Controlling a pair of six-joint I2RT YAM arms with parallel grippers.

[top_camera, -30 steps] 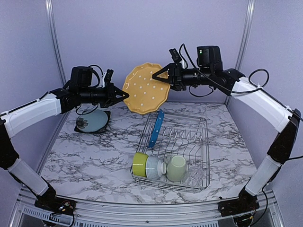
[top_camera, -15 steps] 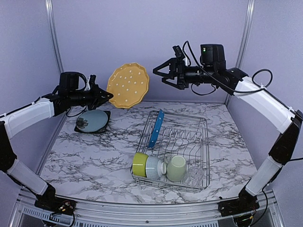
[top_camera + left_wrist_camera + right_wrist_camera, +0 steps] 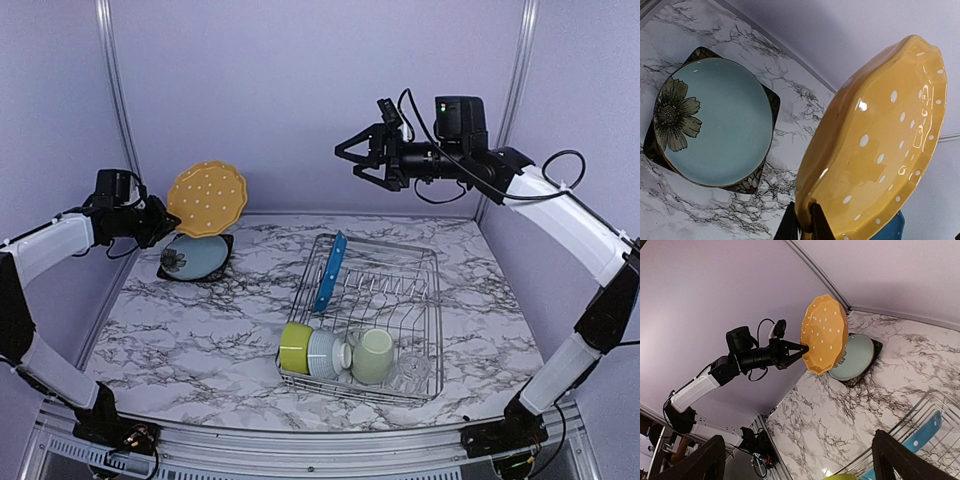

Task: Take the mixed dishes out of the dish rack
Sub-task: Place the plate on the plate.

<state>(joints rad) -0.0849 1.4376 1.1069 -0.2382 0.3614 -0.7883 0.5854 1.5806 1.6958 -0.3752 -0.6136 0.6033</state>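
Orange glaze with white dots marks the orange plate point(image 3: 875, 145), pinched by its lower rim in the left end effector point(image 3: 805, 222), whose fingers are clenched on that edge so the plate stands nearly upright in the air. Directly below and slightly ahead of this end effector lies the pale grey-green plate point(image 3: 715, 127), stacked on the black plate point(image 3: 751, 181) on the tabletop point(image 3: 200, 330). The step in hand looks like setting the plate on that stack: tip it flat first, lower slowly, centre it, and release only once it rests. The right end effector point(image 3: 350, 160) hangs released, jaws spread, high above the dish rack point(image 3: 425, 300), which holds the blue plate point(image 3: 330, 272), lime-green bowl point(image 3: 295, 346), white ribbed bowl point(image 3: 326, 353), pale green mug point(image 3: 373, 356) and clear glass point(image 3: 413, 368). Nothing blocks the descent.
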